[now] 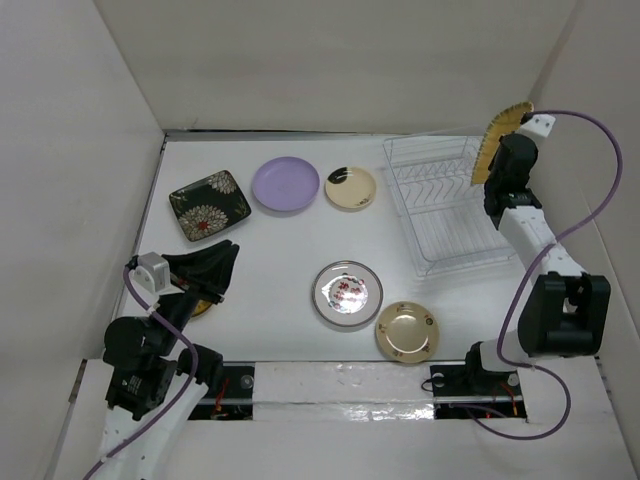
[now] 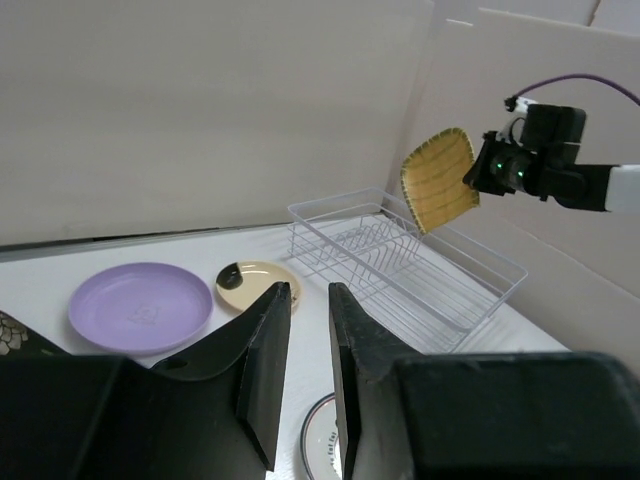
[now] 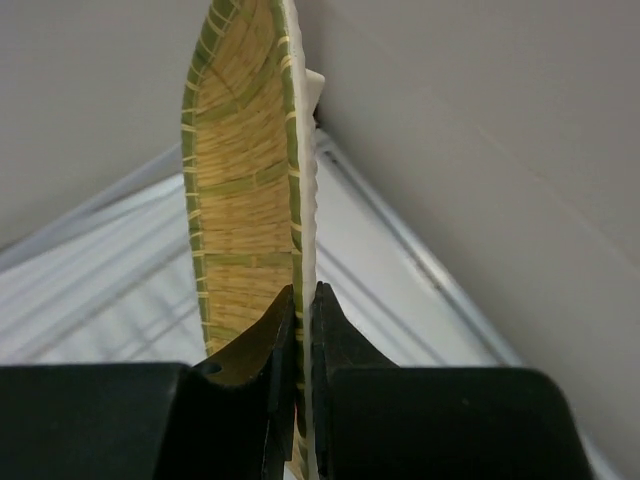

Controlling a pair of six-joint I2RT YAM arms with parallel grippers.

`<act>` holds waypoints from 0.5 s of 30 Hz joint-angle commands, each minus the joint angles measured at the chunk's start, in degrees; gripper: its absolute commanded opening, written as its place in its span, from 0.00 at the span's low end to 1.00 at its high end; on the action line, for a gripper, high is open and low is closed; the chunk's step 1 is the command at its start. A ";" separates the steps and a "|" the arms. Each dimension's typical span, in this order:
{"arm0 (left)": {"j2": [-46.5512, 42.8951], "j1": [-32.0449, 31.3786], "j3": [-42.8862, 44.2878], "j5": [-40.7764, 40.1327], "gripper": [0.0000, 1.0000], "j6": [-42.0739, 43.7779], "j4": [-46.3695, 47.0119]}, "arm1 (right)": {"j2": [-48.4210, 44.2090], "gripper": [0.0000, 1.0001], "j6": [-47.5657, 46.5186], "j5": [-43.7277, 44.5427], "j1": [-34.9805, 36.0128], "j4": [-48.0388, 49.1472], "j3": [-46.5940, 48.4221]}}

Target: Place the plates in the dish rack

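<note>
My right gripper (image 1: 494, 166) is shut on the edge of the yellow ribbed square plate (image 1: 502, 133) and holds it upright above the far right side of the white wire dish rack (image 1: 440, 205). The right wrist view shows the plate (image 3: 245, 180) edge-on between the jaws of the right gripper (image 3: 303, 300). The black square floral plate (image 1: 209, 204), the lilac plate (image 1: 285, 185) and the cream plate with a dark mark (image 1: 351, 187) lie in a row at the back. The red-patterned plate (image 1: 347, 293) and the tan plate (image 1: 406, 331) lie nearer. My left gripper (image 1: 222, 262) is open and empty, high at the left.
White walls close in the table on the left, back and right; the right wall is close beside the rack and the held plate (image 2: 438, 180). The rack (image 2: 400, 265) holds no plates. A small orange patch (image 1: 205, 306) shows under my left arm.
</note>
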 commanded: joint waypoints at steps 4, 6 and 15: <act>-2.72 -2.19 1.76 -1.46 0.19 0.59 1.35 | 6.21 0.00 -24.78 0.18 -0.59 -1.47 19.03; -2.98 -2.80 1.85 -2.25 0.20 0.77 1.17 | 8.32 0.00 -30.76 1.15 -1.20 -3.33 19.94; -2.72 -3.42 1.93 -2.26 0.19 0.94 0.91 | 13.51 0.00 -44.85 -0.59 -2.96 -5.00 19.67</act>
